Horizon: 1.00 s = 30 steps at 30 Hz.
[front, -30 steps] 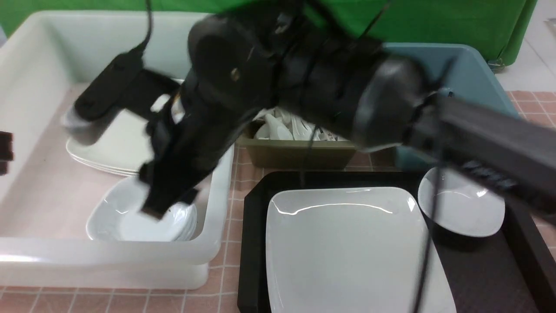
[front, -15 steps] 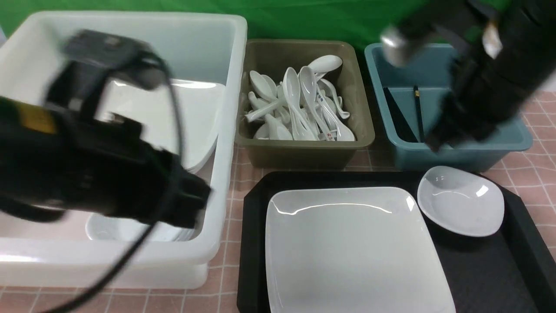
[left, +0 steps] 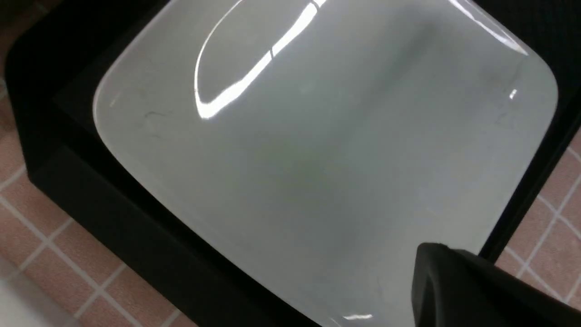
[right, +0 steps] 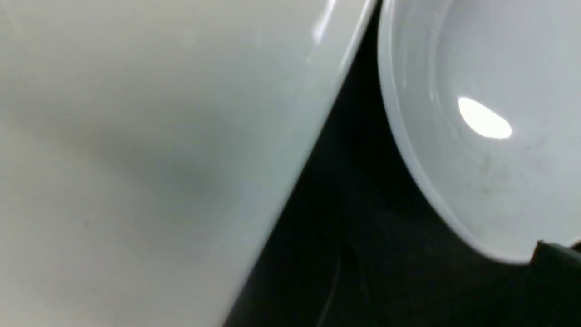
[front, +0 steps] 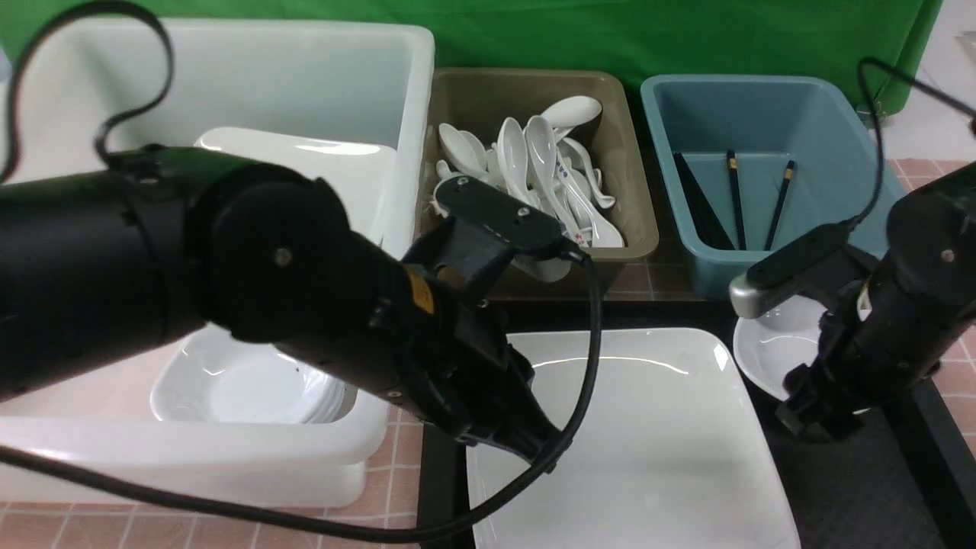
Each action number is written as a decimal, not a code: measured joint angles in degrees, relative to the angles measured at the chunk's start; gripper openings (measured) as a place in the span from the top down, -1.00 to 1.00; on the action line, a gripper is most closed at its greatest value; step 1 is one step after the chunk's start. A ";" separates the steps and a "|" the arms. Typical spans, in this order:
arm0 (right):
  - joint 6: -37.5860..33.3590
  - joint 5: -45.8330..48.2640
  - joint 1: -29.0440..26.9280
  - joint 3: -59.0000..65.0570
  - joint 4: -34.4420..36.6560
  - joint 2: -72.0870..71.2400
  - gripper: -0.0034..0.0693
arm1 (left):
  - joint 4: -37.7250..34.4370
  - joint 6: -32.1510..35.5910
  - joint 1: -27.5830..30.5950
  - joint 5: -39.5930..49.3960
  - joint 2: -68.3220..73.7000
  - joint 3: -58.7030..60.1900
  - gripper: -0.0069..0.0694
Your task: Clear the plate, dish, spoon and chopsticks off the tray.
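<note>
Left pincer (left: 442, 272) closed, hovering over the plate (front: 648, 427), which sits on the tray (front: 854, 488). Right pincer (front: 808, 419) low at the dish (front: 770, 351) just beside the plate; open or closed, can't tell.

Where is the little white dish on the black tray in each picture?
Front view: the small dish sits in the far right corner of the tray, partly behind the right arm.
Left wrist view: not in it.
Right wrist view: the small dish lies beside the plate, with a dark strip of tray between them.
Shared landmark: the plate, in all three views.
</note>
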 joint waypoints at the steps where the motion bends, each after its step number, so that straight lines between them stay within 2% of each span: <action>1: -0.01 -0.66 0.00 0.00 -0.44 0.57 -0.56 | 0.39 0.00 0.00 0.00 0.13 -0.16 0.85; 9: -0.09 -4.88 0.00 0.00 -5.54 6.51 -0.56 | 3.40 0.00 0.00 -0.99 0.30 -0.40 0.85; 12: -0.09 -5.93 0.00 0.00 -5.90 7.59 -0.48 | 3.40 0.00 0.00 -3.66 0.30 -0.40 0.84; 14: -0.09 -6.37 0.00 0.00 -6.09 7.90 -0.31 | 3.40 0.29 0.00 -5.77 0.30 -0.40 0.83; 15: -0.09 -6.52 0.00 0.00 -6.21 7.95 -0.10 | 3.34 0.80 0.00 -6.84 0.30 -0.40 0.83; 18: -1.09 -7.34 0.15 -0.09 -6.33 7.84 0.32 | 2.26 2.55 0.00 -8.82 0.30 -0.40 0.83; 20: -1.32 -7.67 0.29 -0.16 -6.61 7.30 0.43 | 1.46 3.59 0.00 -9.72 0.30 -0.40 0.83; 25: -1.32 -5.31 0.87 -0.16 -6.96 5.46 0.47 | 0.54 4.52 0.00 -10.54 0.30 -0.40 0.83; 30: -1.20 0.16 3.66 -1.61 -5.76 -0.45 0.70 | 0.38 3.62 0.00 -11.34 0.30 -0.40 0.83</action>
